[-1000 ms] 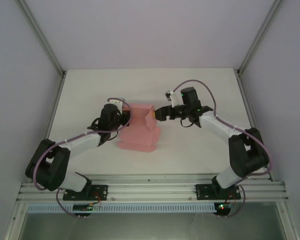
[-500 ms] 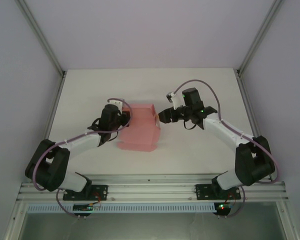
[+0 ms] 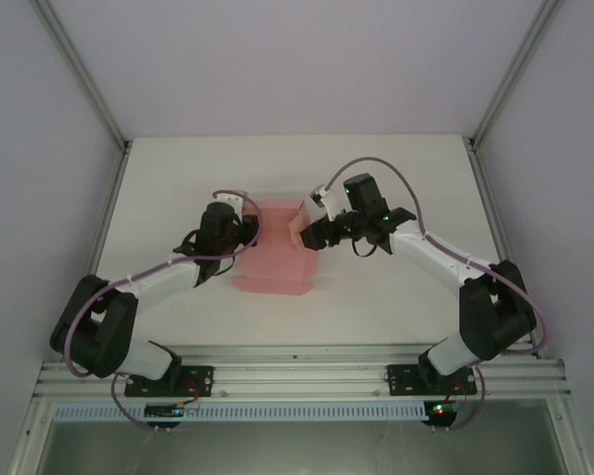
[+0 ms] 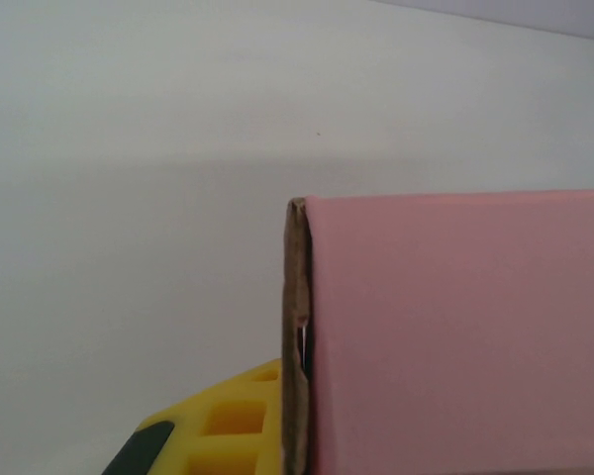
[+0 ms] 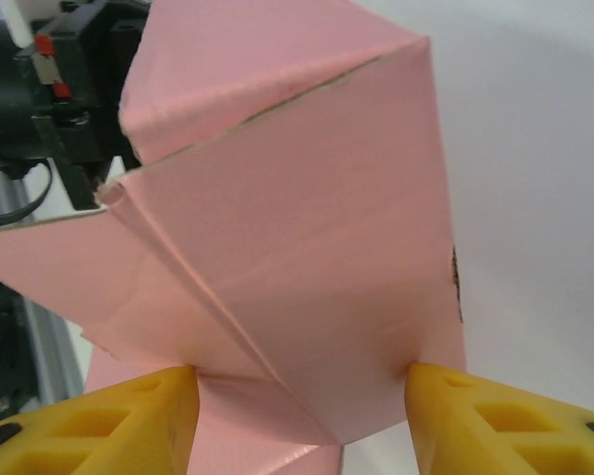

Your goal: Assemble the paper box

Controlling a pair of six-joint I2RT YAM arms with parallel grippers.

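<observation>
Two arms are meeting over the paper box, which is sitting near the middle of the white counter, between them. The left jaws are clamping shut on the box's left wall; in the left wrist view a yellow fingertip is lying tight against the raw edge of the pink card. The right jaws are standing part-way apart and straddling a folded end on the box's right side. The yellow pads are not yet closed on the card, so I am not reading that as a grip. The job looks to me roughly half done. The far part of the box is standing up as walls, and the right wrist view is showing diagonal creases and one seam gaping slightly. The near part is lying flat on the counter as an unfolded panel. What I am judging to be left is bringing that panel and the loose flaps up, tucking the tabs in and squaring the corners. Around the work I am seeing the left arm and right arm with their looping purple cables, and the metal rail at the near edge. The main hindrance seems to be the springy card itself, with both wrists crowding close together.
</observation>
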